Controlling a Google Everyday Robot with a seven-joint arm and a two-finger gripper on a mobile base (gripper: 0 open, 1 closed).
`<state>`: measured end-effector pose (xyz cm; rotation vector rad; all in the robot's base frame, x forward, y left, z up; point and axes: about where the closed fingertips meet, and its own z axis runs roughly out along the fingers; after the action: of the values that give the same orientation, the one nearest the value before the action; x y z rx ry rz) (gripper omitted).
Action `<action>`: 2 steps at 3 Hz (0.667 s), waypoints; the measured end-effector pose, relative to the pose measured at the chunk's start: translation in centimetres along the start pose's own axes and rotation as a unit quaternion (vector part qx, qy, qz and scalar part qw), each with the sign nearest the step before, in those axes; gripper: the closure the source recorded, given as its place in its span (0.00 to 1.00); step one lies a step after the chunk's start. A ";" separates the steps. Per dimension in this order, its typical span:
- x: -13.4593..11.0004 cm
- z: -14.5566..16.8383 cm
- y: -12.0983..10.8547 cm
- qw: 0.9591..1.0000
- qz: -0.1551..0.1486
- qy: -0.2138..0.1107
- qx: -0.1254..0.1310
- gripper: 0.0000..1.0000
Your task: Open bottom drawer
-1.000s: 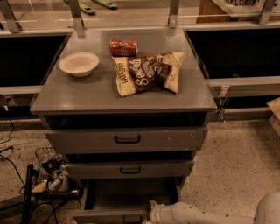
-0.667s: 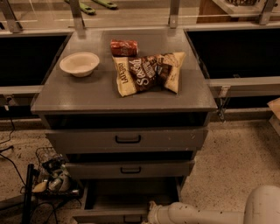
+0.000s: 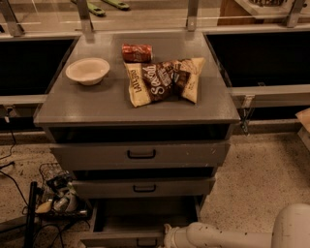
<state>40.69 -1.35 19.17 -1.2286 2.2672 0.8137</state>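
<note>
Camera view
Gripper (image 3: 168,236): at the bottom edge, just right of the bottom drawer's handle, close against the front panel; mostly cut off by the frame edge.
Grip state: cannot tell.
Arm (image 3: 232,236): white, entering from the lower right corner, lying low and level toward the cabinet; shoulder end cut off at the right.
Bottom drawer (image 3: 116,239): lowest tier of the cabinet, standing out from the carcass with its dark inside exposed; front panel only partly in frame, lower part cut off.
Handle (image 3: 146,242): small black bar on that front, lower half out of frame.
Drawer inside: shadowed, contents not discernible.
Middle drawer (image 3: 106,188): grey front with black handle, standing slightly forward, dark gap above.
Top drawer (image 3: 189,154): tallest grey front, black handle at centre, dark gap above.
Cabinet (image 3: 97,104): grey, flat top.
Bowl (image 3: 87,70): pale, upright, left part of the top.
Chip bag (image 3: 162,80): brown and cream, lying flat at centre right.
Red can (image 3: 137,52): lying behind the bag, touching or nearly so.
Wire basket (image 3: 60,193): on the floor left of the cabinet, holding small objects too dim to name.
Cables (image 3: 9,174): black, trailing over the floor at far left.
Floor (image 3: 261,174): speckled.
Green items (image 3: 104,6): at the upper edge, behind a rail, partly cut off.
</note>
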 end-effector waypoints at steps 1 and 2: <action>-0.2 -0.5 1.3 1.000 -0.016 0.011 -0.022 0.00; -0.4 -1.0 2.7 0.998 -0.030 0.018 -0.048 0.00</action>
<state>38.46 -0.60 20.88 -1.3576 2.2320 0.8949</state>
